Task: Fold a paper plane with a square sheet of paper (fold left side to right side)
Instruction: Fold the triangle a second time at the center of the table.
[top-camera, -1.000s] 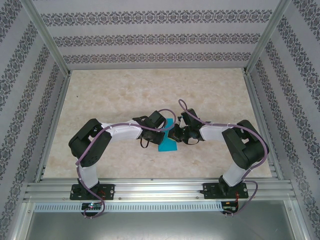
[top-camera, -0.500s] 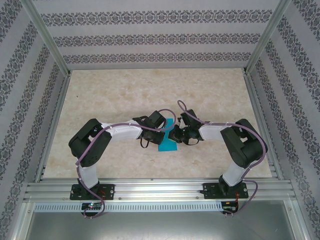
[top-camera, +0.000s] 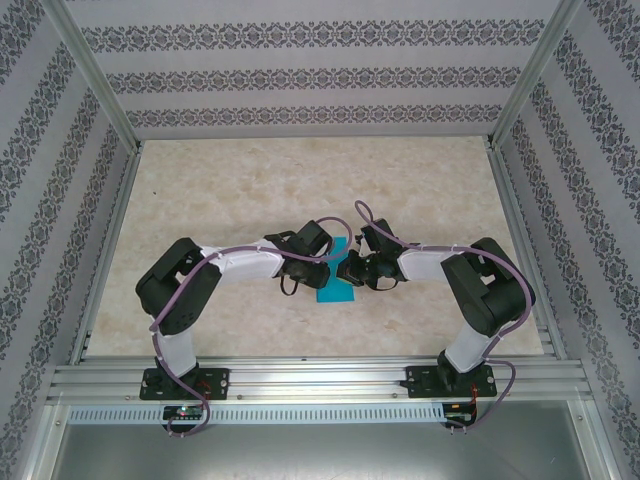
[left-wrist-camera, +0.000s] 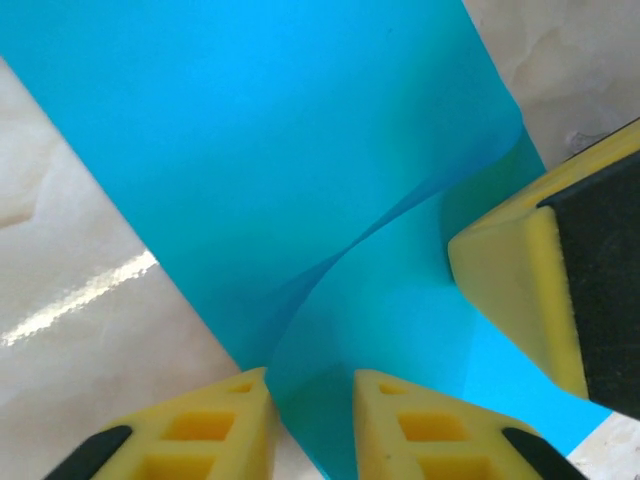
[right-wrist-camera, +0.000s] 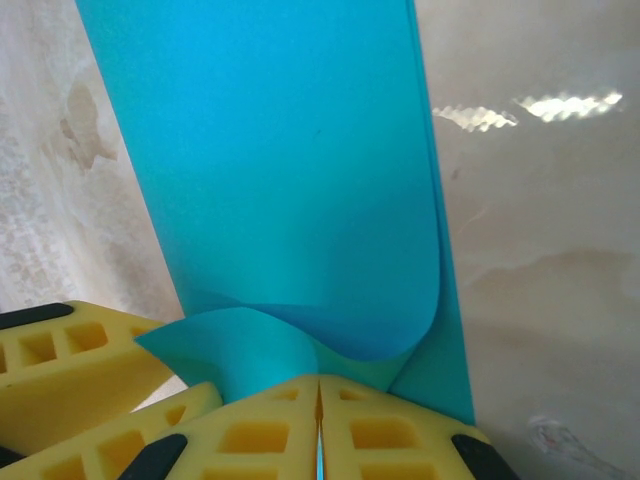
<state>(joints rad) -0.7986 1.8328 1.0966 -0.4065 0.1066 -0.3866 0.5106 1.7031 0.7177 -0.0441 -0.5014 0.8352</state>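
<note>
The square sheet of paper (left-wrist-camera: 300, 150) is thin, smooth and matt; the table (right-wrist-camera: 540, 200) glossy, marble-patterned; the right gripper (right-wrist-camera: 320, 390) matt yellow.

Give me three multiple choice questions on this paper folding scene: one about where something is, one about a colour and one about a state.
1. Where does the sheet of paper lie on the table?
A. Between the ends of the two arms
B. Against the far wall
C. At the left edge

2. What colour is the sheet?
A. Red
B. Teal-blue
C. White

3. How do the jaws of the right gripper stand?
A. Wide open above the sheet
B. Shut on nothing, away from the sheet
C. Shut on a curled-up part of the sheet

Answers:
1 A: the top view shows the sheet between the two arms' ends.
2 B: both wrist views show plain teal-blue paper.
3 C: the right wrist view shows the pads meeting with the lifted paper pinched between them.
</note>
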